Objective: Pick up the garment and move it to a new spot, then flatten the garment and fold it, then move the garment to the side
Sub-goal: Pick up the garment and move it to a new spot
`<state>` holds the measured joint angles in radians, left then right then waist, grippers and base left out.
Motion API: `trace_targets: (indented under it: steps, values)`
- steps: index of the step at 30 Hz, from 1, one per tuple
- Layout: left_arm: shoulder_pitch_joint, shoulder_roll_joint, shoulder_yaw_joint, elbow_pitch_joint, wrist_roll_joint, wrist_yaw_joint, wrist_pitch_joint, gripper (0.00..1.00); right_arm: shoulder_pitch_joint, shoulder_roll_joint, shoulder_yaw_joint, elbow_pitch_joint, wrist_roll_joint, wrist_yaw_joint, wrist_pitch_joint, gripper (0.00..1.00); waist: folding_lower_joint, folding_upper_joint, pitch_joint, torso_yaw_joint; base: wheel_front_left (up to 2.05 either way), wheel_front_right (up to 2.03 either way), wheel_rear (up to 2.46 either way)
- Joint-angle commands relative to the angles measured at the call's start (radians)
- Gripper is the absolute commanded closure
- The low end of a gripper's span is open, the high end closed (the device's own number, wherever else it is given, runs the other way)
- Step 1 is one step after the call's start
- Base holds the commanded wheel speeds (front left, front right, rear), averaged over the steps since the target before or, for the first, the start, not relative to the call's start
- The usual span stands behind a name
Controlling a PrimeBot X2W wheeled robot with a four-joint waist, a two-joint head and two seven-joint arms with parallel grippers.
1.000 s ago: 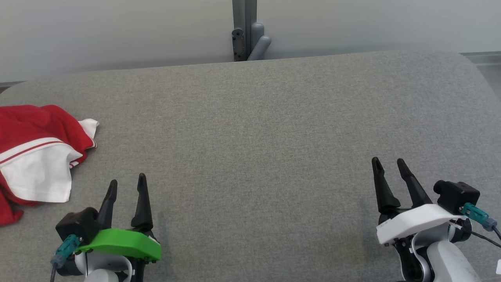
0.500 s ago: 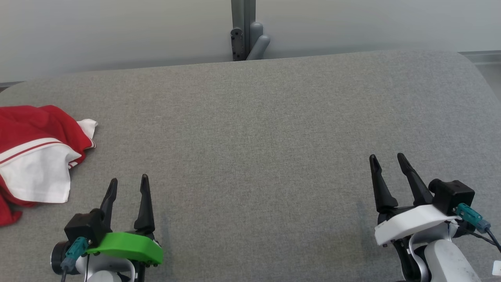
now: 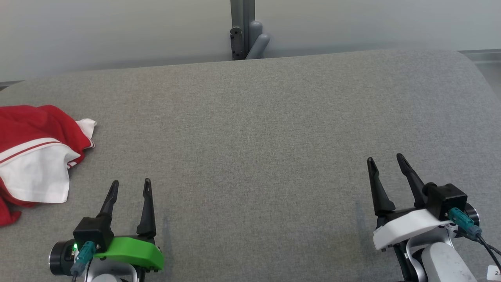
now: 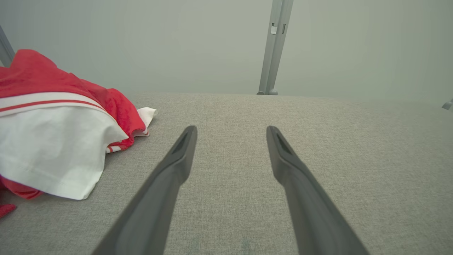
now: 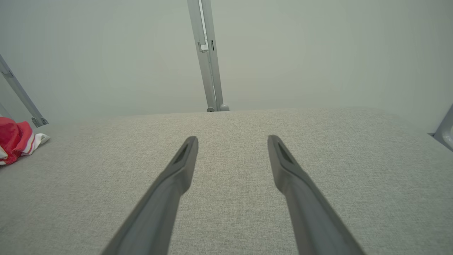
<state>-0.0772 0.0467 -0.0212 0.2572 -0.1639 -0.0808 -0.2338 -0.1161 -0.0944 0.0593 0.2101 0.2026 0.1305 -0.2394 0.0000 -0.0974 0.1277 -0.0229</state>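
Note:
A crumpled red and white garment [image 3: 35, 156] lies at the left edge of the grey padded table [image 3: 250, 129]. In the left wrist view the garment [image 4: 53, 141] sits to the left of my fingers, apart from them. My left gripper [image 3: 131, 187] stands open near the front left, to the right of the garment, nothing between its fingers. My right gripper [image 3: 385, 161] stands open near the front right, far from the garment, also holding nothing. The right wrist view shows the garment [image 5: 16, 140] small at its far left.
A grey metal post [image 3: 243, 29] with a bracket rises behind the table's far edge, in front of a pale wall. The table's right end curves down at the far right [image 3: 479, 78]. Bare grey cloth stretches between the two grippers.
Both grippers have drawn slightly back toward the front edge and stay open. The garment lies where it was.

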Motion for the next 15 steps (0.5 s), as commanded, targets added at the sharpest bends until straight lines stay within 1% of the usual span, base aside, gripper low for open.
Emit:
trace_targets:
  steps: [1,10,15]
  values:
    - [0.01,0.006,0.002,-0.006,0.02,-0.004,-0.007,0.0,0.01,0.001,-0.003,-0.007,-0.02,0.0,-0.008,0.0,0.0,0.0,0.0,0.0,0.0,0.0,0.0]
    - [0.017,0.007,-0.001,-0.007,0.075,-0.006,-0.027,0.0,0.02,0.002,-0.005,-0.01,-0.11,0.0,-0.021,0.0,0.0,0.0,0.004,0.004,0.0,0.0,0.0]
    - [0.022,0.007,0.002,-0.002,0.097,-0.001,-0.034,0.0,0.025,0.003,-0.004,-0.017,-0.152,0.0,-0.027,0.0,0.0,0.0,0.007,0.034,0.0,0.0,0.0]
